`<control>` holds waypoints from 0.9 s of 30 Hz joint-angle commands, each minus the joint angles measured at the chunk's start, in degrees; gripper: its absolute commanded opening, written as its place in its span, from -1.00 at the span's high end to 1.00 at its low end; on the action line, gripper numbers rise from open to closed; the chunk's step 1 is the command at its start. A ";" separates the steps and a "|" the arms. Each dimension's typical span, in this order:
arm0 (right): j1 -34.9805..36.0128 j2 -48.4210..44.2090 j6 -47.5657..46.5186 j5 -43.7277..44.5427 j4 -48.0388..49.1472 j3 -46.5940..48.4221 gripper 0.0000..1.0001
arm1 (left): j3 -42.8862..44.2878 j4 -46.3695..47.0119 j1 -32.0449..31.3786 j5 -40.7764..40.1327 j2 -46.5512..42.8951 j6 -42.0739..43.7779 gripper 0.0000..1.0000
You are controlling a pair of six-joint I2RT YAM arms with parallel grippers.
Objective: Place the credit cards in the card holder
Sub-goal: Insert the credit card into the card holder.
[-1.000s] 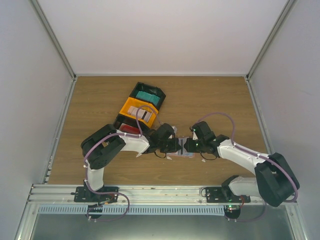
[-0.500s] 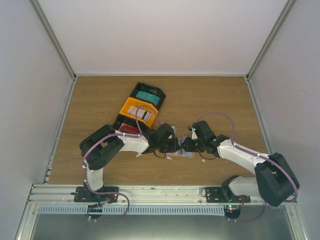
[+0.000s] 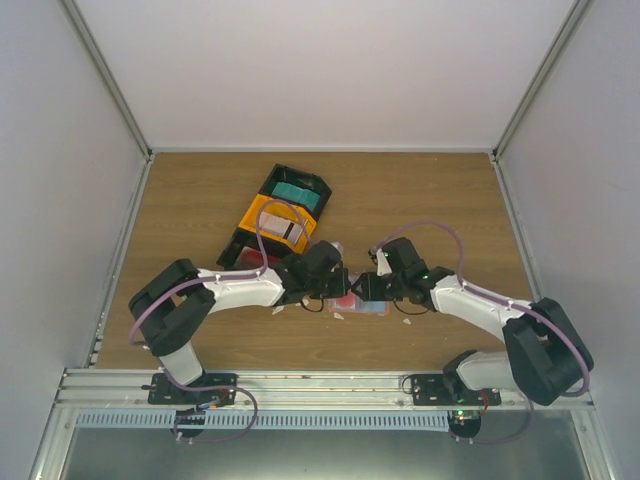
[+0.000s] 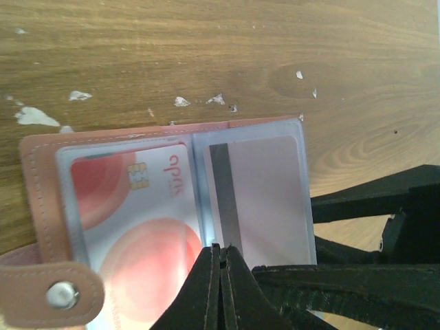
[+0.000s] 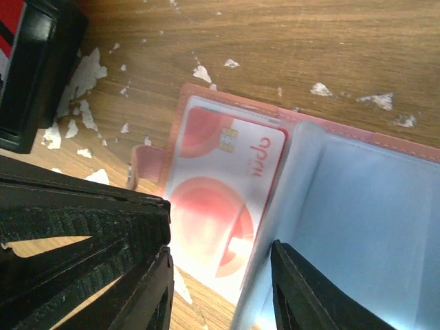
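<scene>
The card holder (image 3: pixel 358 305) lies open on the table between my two grippers. In the left wrist view its pinkish leather edge (image 4: pixel 41 199) frames clear sleeves. One sleeve holds a white credit card with red circles (image 4: pixel 130 227). The other holds a pale card with a dark stripe (image 4: pixel 265 199). My left gripper (image 4: pixel 221 249) is shut, tips at the crease on the sleeves' near edge; I cannot tell if it pinches a sleeve. My right gripper (image 5: pixel 220 247) is open over the white-red card (image 5: pixel 220 172), one finger against a raised light-blue sleeve (image 5: pixel 364 206).
A black-and-orange compartment tray (image 3: pixel 262 212) with teal items and more cards stands behind the left gripper (image 3: pixel 335 285); its black corner shows in the right wrist view (image 5: pixel 41 62). Small white paper scraps (image 4: pixel 34 115) lie on the wood around the holder.
The left arm's elbow has dropped and swung out to the left. The left gripper has shifted slightly toward the back, the right one slightly to the left. The holder's white-red card now shows between them.
</scene>
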 commanded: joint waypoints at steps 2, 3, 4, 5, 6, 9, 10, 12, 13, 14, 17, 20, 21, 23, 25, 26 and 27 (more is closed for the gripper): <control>0.88 1.35 -1.68 -2.41 1.69 2.30 0.13 | -1.12 -2.80 -0.24 -6.35 -3.95 0.89 0.96; 0.87 1.44 -1.76 -3.14 2.17 2.32 0.11 | -1.13 -3.33 -0.16 -6.42 -4.52 0.99 0.96; 0.96 1.60 -1.97 -4.29 2.80 2.25 0.09 | -1.14 -3.84 0.01 -8.00 -5.18 1.16 0.95; 0.97 1.70 -2.04 -5.57 3.52 2.16 0.08 | -1.14 -4.39 0.16 -8.57 -5.82 1.38 0.93; 0.95 1.84 -2.11 -6.49 4.08 2.01 0.05 | -1.18 -4.77 0.32 -9.00 -6.63 1.73 0.91; 0.90 2.23 -2.36 -8.97 6.20 1.68 0.00 | -1.38 -5.66 0.92 -9.86 -9.24 3.02 0.81; 0.91 2.58 -2.54 -9.87 7.04 1.56 0.00 | -1.48 -5.89 1.23 -9.92 -10.07 3.63 0.78; 0.87 3.93 -2.54 -11.01 8.22 1.53 -0.01 | -1.65 -6.25 2.07 -9.71 -12.10 4.71 0.70; 0.89 4.70 -2.43 -11.07 8.90 1.53 -0.01 | -1.74 -6.50 2.51 -9.38 -12.83 5.40 0.67; 0.87 5.43 -2.30 -10.87 9.17 1.52 -0.01 | -1.75 -6.72 3.06 -9.11 -13.55 5.97 0.65; 0.63 7.41 -1.73 -9.88 9.95 1.68 0.02 | -1.76 -7.54 4.68 -7.53 -15.40 8.47 0.55; 0.14 6.73 -2.01 -6.32 8.65 2.93 0.06 | -1.31 -9.03 6.55 -7.05 -17.18 11.00 0.39; -0.25 5.90 -2.16 -5.09 8.09 3.46 0.07 | -1.04 -9.71 7.07 -7.05 -17.71 11.70 0.31; -1.26 3.80 -2.26 -2.50 7.21 4.50 0.07 | -0.12 -11.32 8.54 -7.05 -18.79 13.25 0.15; -2.32 2.11 -2.54 -0.18 6.67 5.72 0.07 | 1.15 -13.44 10.43 -7.05 -19.55 14.53 -0.05; -2.72 1.63 -2.69 0.95 6.32 6.52 0.07 | 2.30 -15.58 11.80 -7.53 -19.63 14.95 -0.11; -3.16 1.36 -2.98 2.12 6.09 7.28 0.06 | 3.64 -18.05 13.67 -8.16 -19.56 15.09 -0.16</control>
